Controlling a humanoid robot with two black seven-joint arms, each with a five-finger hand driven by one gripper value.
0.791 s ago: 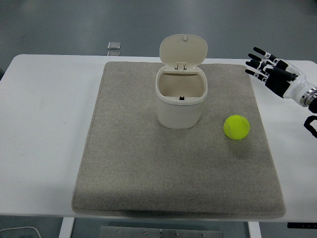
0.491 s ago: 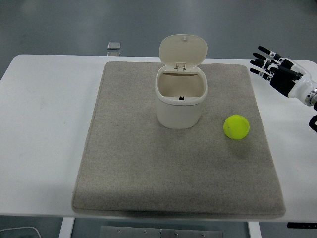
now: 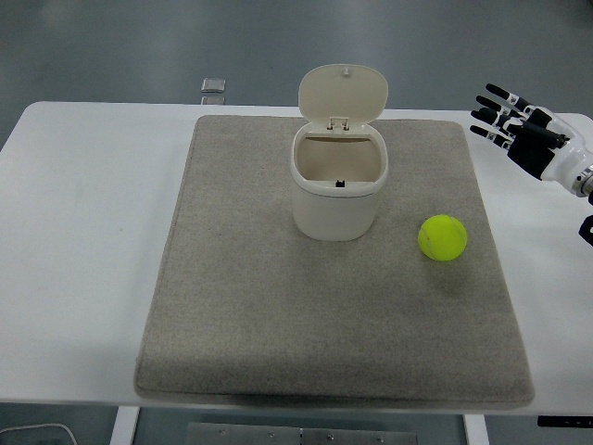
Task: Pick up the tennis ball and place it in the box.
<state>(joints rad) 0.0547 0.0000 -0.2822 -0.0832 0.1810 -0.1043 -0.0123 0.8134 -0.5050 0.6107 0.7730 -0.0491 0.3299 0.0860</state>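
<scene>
The right hand [image 3: 526, 136] hovers over the white surface [image 3: 83, 232] at the far right edge, fingers [image 3: 491, 113] spread and holding nothing. Nearer and to its left, well apart, the tennis ball [image 3: 442, 237] lies on the grey mat [image 3: 278, 315]. Further left stands the white box [image 3: 337, 190], lid [image 3: 342, 93] raised.

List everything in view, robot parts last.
table: one, white, fills the view.
mat: one, grey-beige, laid over the table's middle.
box: one, cream, on the mat's far middle, lid up.
ball: one, yellow-green, on the mat right of the box, apart from it.
small object: one, grey, on the floor beyond the table's far edge; too small to identify.
right hand: one, black and white, above the table's far right corner, fingers spread, holding nothing.
</scene>
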